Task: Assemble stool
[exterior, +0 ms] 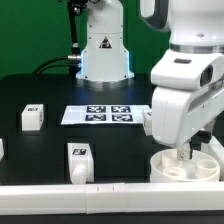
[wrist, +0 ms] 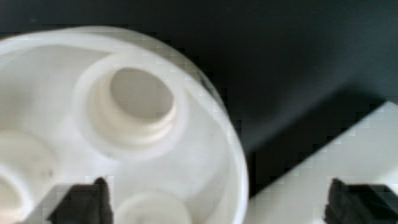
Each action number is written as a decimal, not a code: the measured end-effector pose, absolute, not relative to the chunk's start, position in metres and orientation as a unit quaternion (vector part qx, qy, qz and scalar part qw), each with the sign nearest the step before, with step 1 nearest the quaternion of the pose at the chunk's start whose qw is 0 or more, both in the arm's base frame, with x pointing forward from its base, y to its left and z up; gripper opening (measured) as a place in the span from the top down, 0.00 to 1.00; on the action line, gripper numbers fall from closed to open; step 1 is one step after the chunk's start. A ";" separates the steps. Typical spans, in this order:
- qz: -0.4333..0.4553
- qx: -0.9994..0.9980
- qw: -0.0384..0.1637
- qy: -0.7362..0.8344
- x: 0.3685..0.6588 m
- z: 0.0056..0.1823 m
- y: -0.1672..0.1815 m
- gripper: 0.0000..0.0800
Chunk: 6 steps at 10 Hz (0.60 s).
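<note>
**At the table's front corner on the exterior view's right, my pincer (wrist: 222,200) hangs open over the seat (exterior: 205,166)**

The risks, from the exterior view's left. Two of the loose legs lie well apart from me, so I judge them safe for now. The danger is under my wrist. My fingertips (wrist: 80,200) stand wide apart and grip nothing, one over the disc and the other beyond its rim. If I drop straight down, the inner finger would likely strike the seat's face or catch in a socket (wrist: 134,95), shoving the disc toward the front edge. Closing here would pinch only the rim and could tip it. Once the seat is nudged, any peg brought over could enter askew and jam.

Now how things point. One leg (exterior: 32,117) lies near the table's (exterior: 150,92) left edge, tag up; I cannot read its long axis. A second leg (exterior: 80,162) sits close to the front edge, its tag on the upper face and its length seemingly running toward that edge. The marker board (exterior: 98,115) lies flat mid-table. The seat lies flat with its sockets up. Being round, it has no long axis across the table, and its short axis points straight up at me.
</note>
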State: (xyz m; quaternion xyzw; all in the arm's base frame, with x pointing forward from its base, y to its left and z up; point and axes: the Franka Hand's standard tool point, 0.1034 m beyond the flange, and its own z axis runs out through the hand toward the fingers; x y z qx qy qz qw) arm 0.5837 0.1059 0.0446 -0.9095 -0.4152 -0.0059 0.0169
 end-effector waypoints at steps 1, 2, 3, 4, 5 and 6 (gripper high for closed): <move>-0.007 -0.909 0.015 -0.416 0.585 0.057 0.105 0.21; -0.010 -0.909 0.013 -0.416 0.583 0.065 0.102 0.19; -0.008 -0.911 0.012 -0.412 0.577 0.070 0.096 0.19; -0.007 -0.914 0.010 -0.406 0.569 0.077 0.088 0.19; -0.001 -0.927 0.010 -0.375 0.552 0.084 0.090 0.19; 0.002 -0.938 0.009 -0.348 0.544 0.086 0.095 0.19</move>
